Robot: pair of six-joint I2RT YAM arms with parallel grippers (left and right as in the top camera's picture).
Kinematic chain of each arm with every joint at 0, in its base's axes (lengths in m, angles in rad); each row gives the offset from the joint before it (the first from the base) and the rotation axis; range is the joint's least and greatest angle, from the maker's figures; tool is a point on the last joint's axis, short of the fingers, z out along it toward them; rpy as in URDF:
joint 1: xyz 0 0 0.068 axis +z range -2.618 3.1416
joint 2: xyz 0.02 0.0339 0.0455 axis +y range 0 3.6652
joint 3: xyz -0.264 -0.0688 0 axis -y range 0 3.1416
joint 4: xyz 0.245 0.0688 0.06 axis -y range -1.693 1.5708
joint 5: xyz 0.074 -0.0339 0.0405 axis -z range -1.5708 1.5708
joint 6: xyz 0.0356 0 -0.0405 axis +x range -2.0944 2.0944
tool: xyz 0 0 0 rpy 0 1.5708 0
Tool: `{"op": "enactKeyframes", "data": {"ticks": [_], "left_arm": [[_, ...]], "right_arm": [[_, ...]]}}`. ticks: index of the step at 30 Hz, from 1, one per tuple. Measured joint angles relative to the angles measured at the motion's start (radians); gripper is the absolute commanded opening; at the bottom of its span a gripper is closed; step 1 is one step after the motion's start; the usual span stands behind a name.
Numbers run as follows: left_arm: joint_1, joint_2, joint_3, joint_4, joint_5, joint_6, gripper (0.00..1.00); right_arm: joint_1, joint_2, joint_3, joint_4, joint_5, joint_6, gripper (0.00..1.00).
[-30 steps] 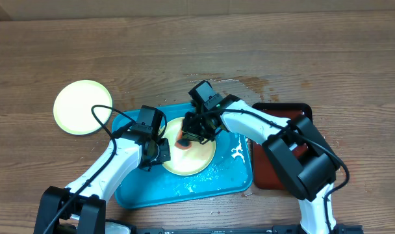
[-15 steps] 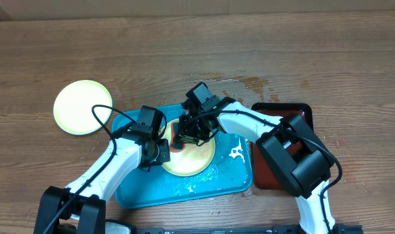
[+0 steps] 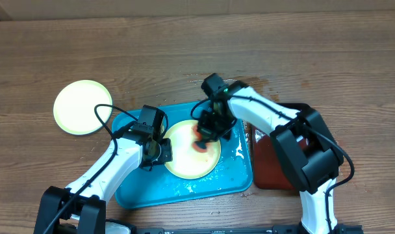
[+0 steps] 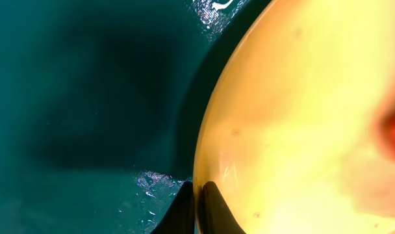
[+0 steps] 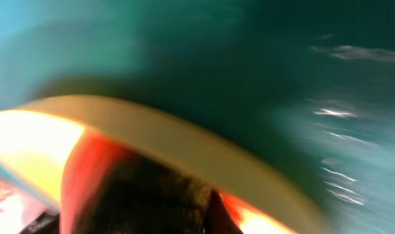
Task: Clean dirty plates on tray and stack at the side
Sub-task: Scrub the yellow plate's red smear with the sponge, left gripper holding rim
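A pale yellow-green plate (image 3: 188,159) lies in the turquoise tray (image 3: 231,174). My left gripper (image 3: 160,151) is shut on the plate's left rim; the left wrist view shows the fingers (image 4: 199,196) pinching the rim of the plate (image 4: 301,117) over the wet tray (image 4: 87,97). My right gripper (image 3: 205,133) is shut on a dark scrub pad (image 3: 201,144) with red on it, pressed on the plate's upper right part. The right wrist view is blurred and shows the gripper (image 5: 129,218), the pad (image 5: 136,185), the plate rim (image 5: 184,149) and the tray (image 5: 249,58). A second pale plate (image 3: 82,106) lies on the table to the left. No third plate shows.
A dark red-brown tray (image 3: 275,166) sits right of the turquoise tray, under my right arm. A wet patch (image 3: 256,83) marks the wooden table behind the trays. Water drops cover the turquoise tray's floor.
My right gripper has swept with the pad from the plate's upper left to its upper right. The plate has shifted slightly right. The left gripper keeps its hold on the rim.
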Motion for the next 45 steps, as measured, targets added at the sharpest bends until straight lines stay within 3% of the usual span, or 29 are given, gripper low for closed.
{"op": "enactKeyframes", "data": {"ticks": [4, 12, 23, 35, 45], "left_arm": [[-0.002, 0.0, 0.003, 0.005, 0.021, 0.001, 0.04], [-0.013, 0.0, 0.008, 0.004, 0.063, 0.004, 0.04], [-0.011, 0.0, 0.008, -0.017, 0.027, 0.007, 0.04], [-0.011, 0.0, 0.008, -0.023, -0.002, 0.007, 0.04], [-0.011, 0.0, 0.008, -0.023, -0.004, 0.007, 0.04]], "right_arm": [[-0.014, 0.018, 0.058, -0.162, 0.104, -0.061, 0.04], [0.002, 0.034, 0.086, -0.294, 0.182, -0.267, 0.04], [0.072, 0.038, 0.085, -0.285, 0.151, -0.477, 0.04], [0.172, 0.051, 0.082, -0.156, -0.051, -0.484, 0.04], [0.175, 0.051, 0.08, -0.145, -0.072, -0.427, 0.04]]}}
